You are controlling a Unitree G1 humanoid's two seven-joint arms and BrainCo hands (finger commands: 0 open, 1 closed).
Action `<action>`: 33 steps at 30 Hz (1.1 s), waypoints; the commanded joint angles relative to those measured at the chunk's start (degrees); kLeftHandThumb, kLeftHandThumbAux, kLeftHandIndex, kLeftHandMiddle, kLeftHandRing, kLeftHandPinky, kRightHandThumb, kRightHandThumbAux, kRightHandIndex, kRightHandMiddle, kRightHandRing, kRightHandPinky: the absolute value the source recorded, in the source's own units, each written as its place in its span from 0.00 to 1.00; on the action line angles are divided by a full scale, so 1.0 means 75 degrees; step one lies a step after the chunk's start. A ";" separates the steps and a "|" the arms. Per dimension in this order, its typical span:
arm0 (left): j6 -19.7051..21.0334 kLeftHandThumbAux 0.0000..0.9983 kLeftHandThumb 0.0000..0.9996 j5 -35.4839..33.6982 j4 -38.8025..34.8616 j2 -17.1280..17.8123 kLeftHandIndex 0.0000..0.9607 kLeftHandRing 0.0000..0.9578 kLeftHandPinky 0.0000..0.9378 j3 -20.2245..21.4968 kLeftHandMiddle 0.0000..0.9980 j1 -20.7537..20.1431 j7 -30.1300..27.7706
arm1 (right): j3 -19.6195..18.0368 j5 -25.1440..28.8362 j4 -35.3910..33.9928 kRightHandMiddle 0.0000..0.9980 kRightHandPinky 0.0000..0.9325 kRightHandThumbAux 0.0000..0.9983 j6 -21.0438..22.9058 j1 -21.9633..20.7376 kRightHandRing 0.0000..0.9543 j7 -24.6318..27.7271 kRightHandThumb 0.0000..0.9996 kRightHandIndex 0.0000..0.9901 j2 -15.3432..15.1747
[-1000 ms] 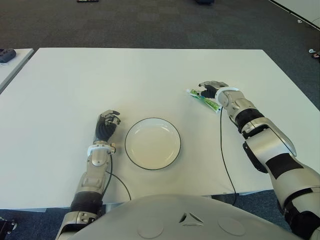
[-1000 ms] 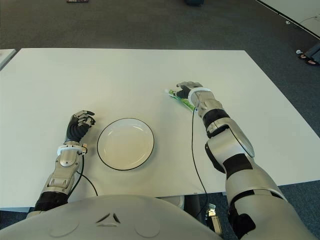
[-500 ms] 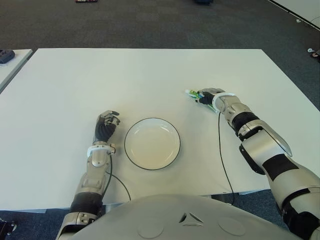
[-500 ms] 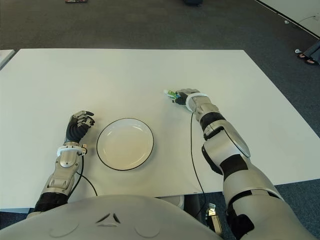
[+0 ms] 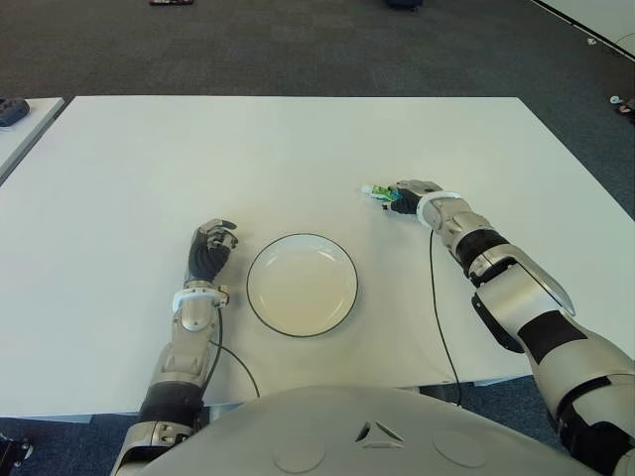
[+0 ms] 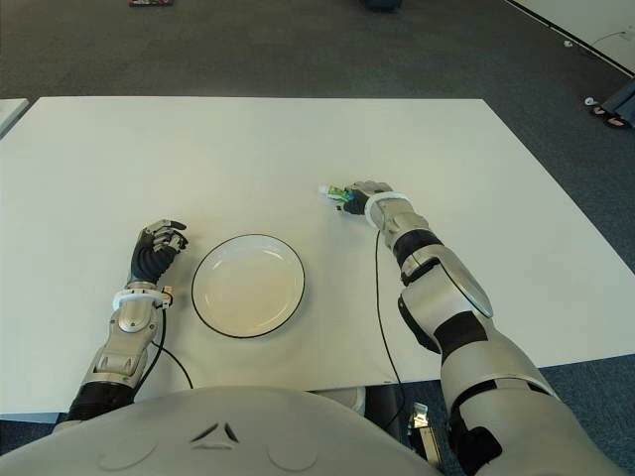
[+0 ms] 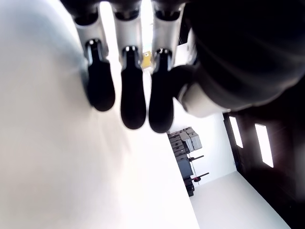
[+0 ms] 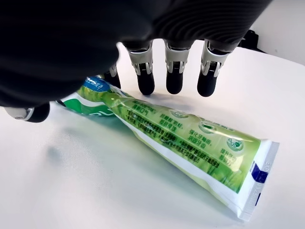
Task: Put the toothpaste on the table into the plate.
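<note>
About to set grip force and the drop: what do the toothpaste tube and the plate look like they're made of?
Toothpaste tube: soft glossy plastic laminate, judging by highlights, a slightly dented body and a flat crimped end; the right hand has its fingers over it. Plate: rigid and smooth, white with a thin dark rim, probably glazed ceramic, possibly melamine. Left hand shows beside the plate's left.

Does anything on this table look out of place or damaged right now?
Nothing stands out. The toothpaste looks intact, lying flat on the table, with the right hand over it and its fingers arched above the tube, not yet closed. The plate sits empty and undamaged; the left hand shows just left of it.
</note>
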 commanded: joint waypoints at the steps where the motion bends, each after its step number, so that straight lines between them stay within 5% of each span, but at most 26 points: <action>1: 0.0237 0.72 0.70 -0.0013 0.0103 -0.0070 0.45 0.60 0.56 0.0007 0.59 0.0247 0.0024 | 0.0051 -0.0022 0.0136 0.00 0.00 0.12 0.0120 0.0334 0.00 -0.0177 0.43 0.00 0.0208; 33: -0.1127 0.72 0.71 -0.0664 0.0745 0.0072 0.45 0.60 0.57 0.0445 0.58 0.0412 -0.0132 | -0.0475 0.0250 0.1200 0.00 0.00 0.23 0.0932 0.0764 0.00 -0.2427 0.53 0.00 0.0654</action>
